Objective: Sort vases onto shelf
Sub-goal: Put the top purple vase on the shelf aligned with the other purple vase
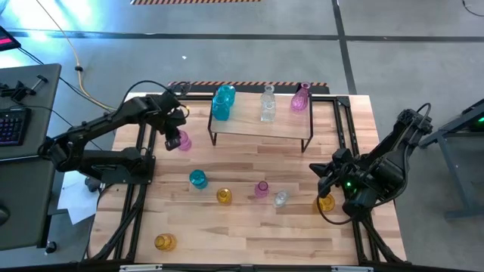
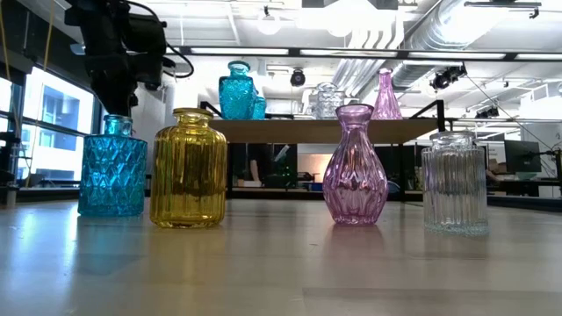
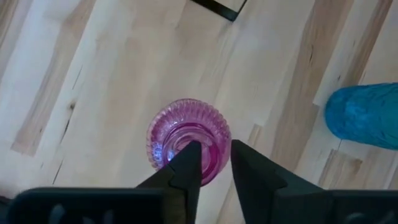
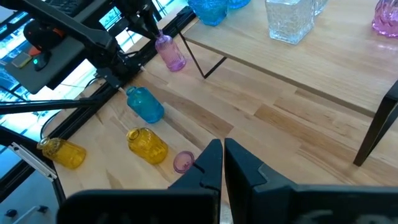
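The left gripper (image 1: 176,130), left of the middle of the high view, has its fingers partly apart around the neck of a pink vase (image 3: 188,140) standing on the table (image 1: 249,227). I cannot tell if it grips. The right gripper (image 1: 324,172) waits shut at the right, and the shelf (image 1: 261,127) near the top holds four vases.

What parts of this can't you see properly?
- Left gripper above the pink vase: the left wrist view does not show whether the fingers touch the vase's rim.
- Amber vase: partly covered by the right arm in the high view.
- Shelf: its legs hidden behind vases in the low view.
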